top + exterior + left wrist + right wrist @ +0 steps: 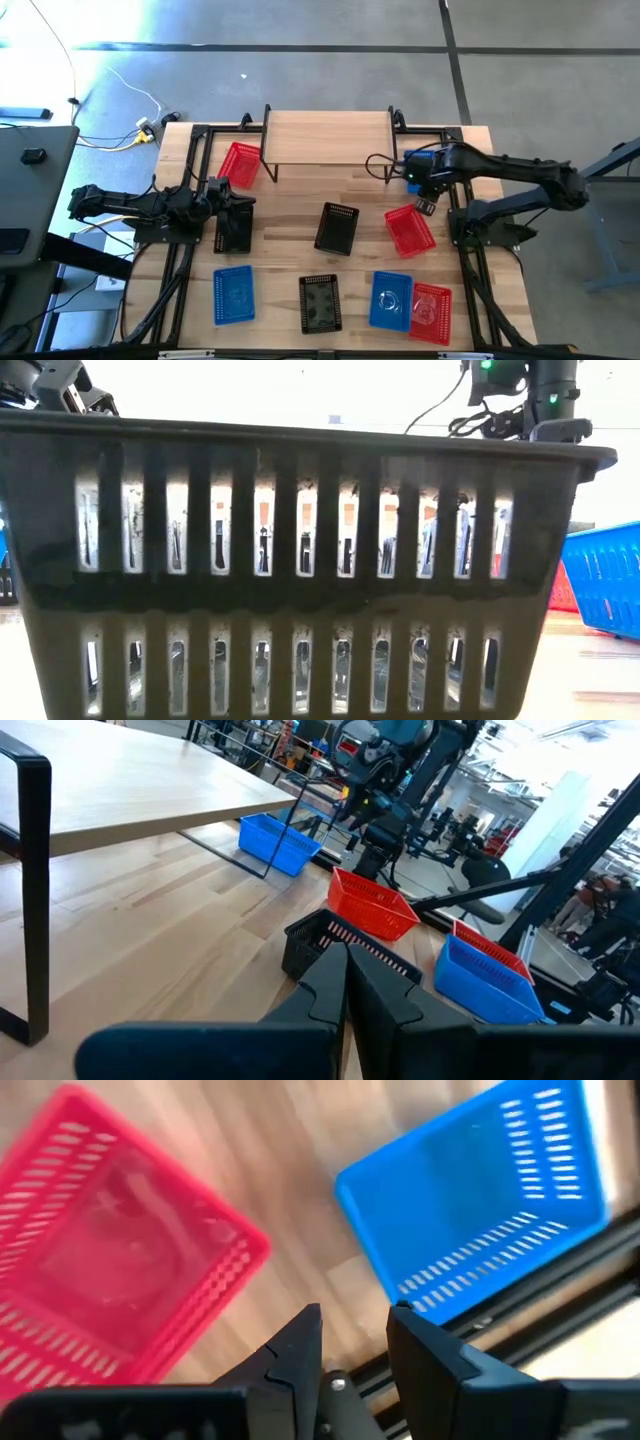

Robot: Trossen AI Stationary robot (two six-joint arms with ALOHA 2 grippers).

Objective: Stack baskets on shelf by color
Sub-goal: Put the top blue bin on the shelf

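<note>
The big wooden table (300, 205) is made of light planks and sits on a black metal frame (190, 135). Around it is a grey floor (330, 70) with dark lines across it. A white cable (130, 85) snakes over the floor to a yellow plug (146, 137) near the table's corner. A grey desk (30, 175) stands at one side, with a small dark thing (33, 155) lying on it. Far behind the table, the room (560, 830) is bright and full of metal stands and machines, too blurry to tell apart.
</note>
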